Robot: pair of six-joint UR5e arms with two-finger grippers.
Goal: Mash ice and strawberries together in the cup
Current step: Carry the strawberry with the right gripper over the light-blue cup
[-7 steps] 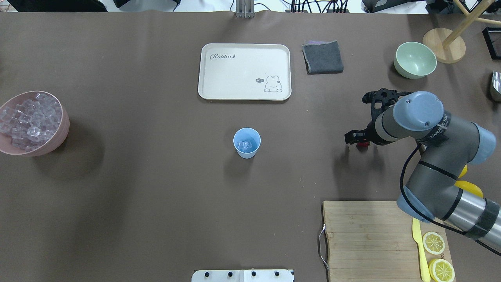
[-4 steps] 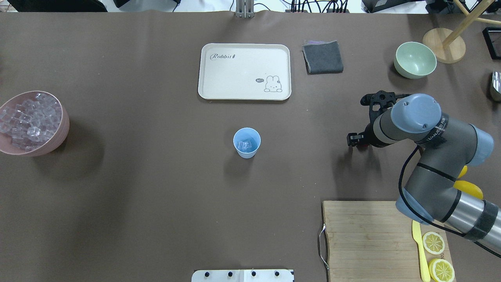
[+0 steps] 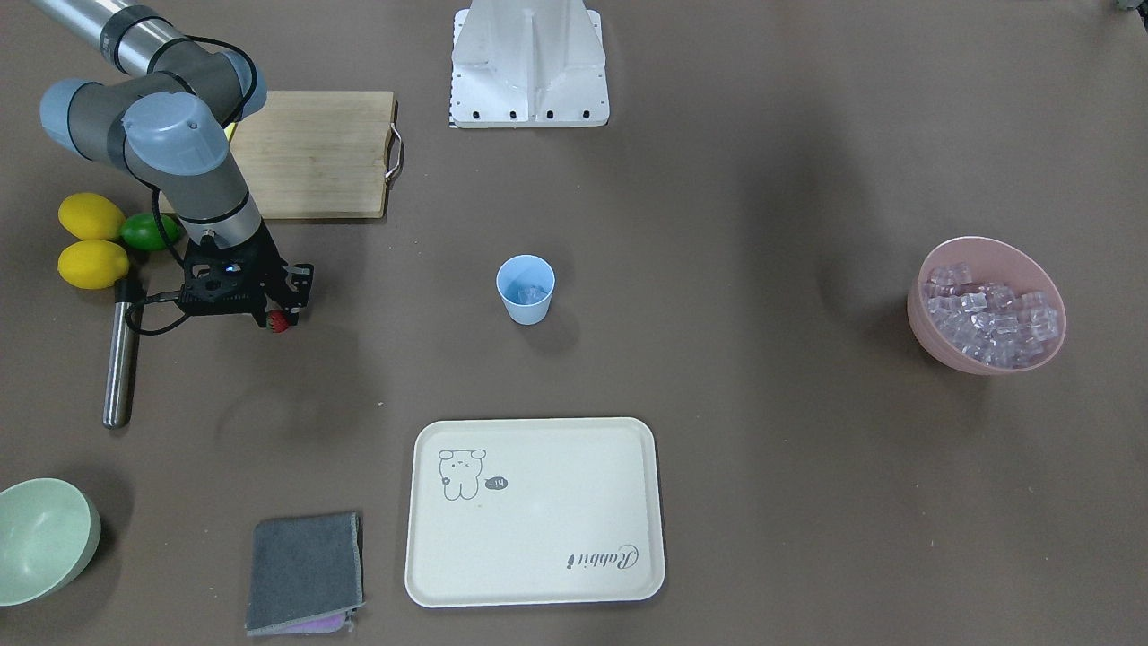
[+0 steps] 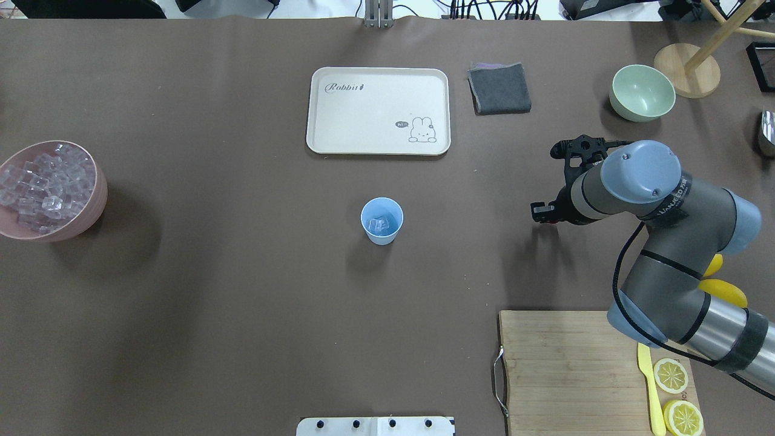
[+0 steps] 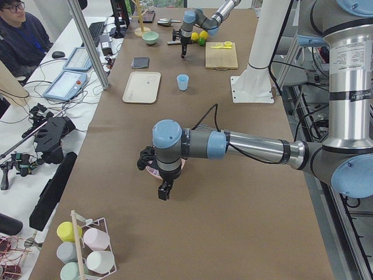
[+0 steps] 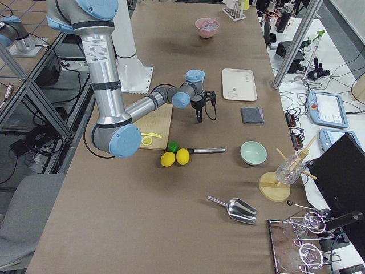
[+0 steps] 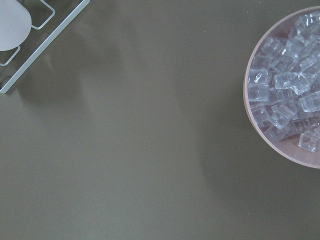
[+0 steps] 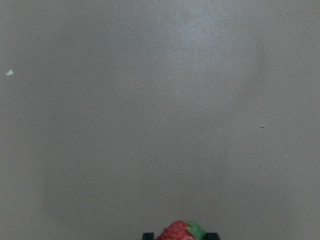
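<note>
The light blue cup (image 4: 382,221) stands at the table's middle with a few ice cubes (image 4: 379,224) in it; it also shows in the front view (image 3: 525,289). My right gripper (image 3: 279,314) is shut on the small red strawberry (image 3: 280,322) and holds it at the table top, to the cup's right. The strawberry's tip shows in the right wrist view (image 8: 179,231); in the overhead view the arm hides it. More ice (image 4: 45,186) fills the pink bowl (image 4: 91,215). My left gripper (image 5: 165,190) hangs beside that bowl; I cannot tell whether it is open or shut.
A cream tray (image 4: 339,142), grey cloth (image 4: 499,89) and pale green bowl (image 4: 642,92) lie at the far side. A cutting board (image 4: 563,363) with lemon slices is near right. Two lemons, a lime (image 3: 146,231) and a metal rod (image 3: 117,359) lie by the right arm.
My right gripper has shifted a little to the left and away from the robot and closed on the strawberry; the strawberry, visible beneath the wrist a second ago, is now hidden overhead.
</note>
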